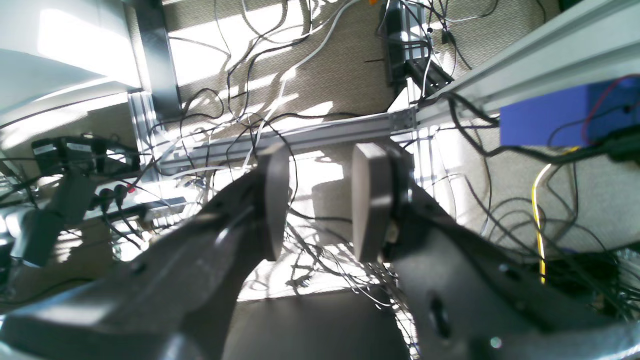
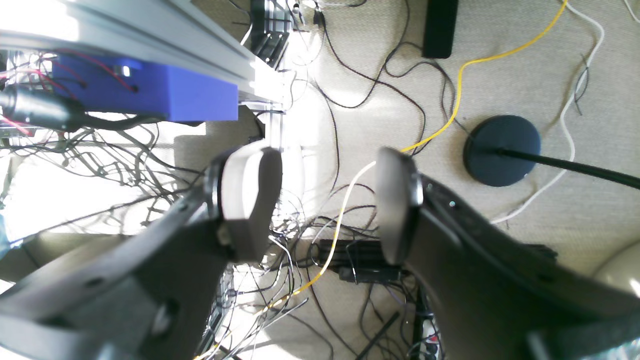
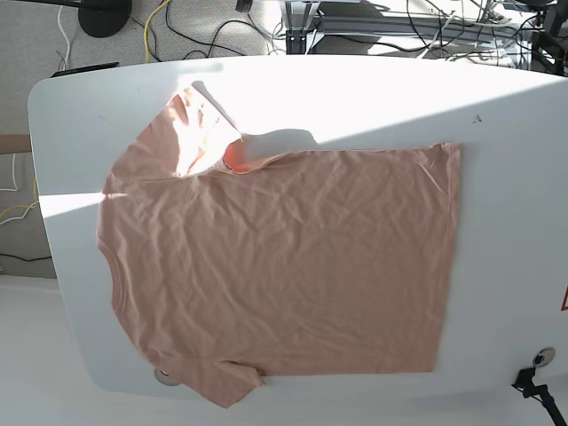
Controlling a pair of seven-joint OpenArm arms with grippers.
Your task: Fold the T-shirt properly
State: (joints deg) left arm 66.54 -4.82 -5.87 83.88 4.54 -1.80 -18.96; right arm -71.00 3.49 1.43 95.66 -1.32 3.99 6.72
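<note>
Between the pads of the left gripper (image 1: 320, 202) a gap shows, nothing in it; the right gripper (image 2: 325, 205) stands wider apart, also empty, above floor cables (image 2: 350, 100). Spread flat on the white table (image 3: 515, 177) lies the T-shirt (image 3: 284, 257), collar toward the base view's left.

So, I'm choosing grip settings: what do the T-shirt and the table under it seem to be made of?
The T-shirt looks like thin, soft knit, likely cotton jersey: matte salmon pink, finely wrinkled all over, with a ribbed collar. The table looks like a hard, smooth white board, perhaps laminate or painted: sunlight falls unevenly on it and no grain shows.
</note>
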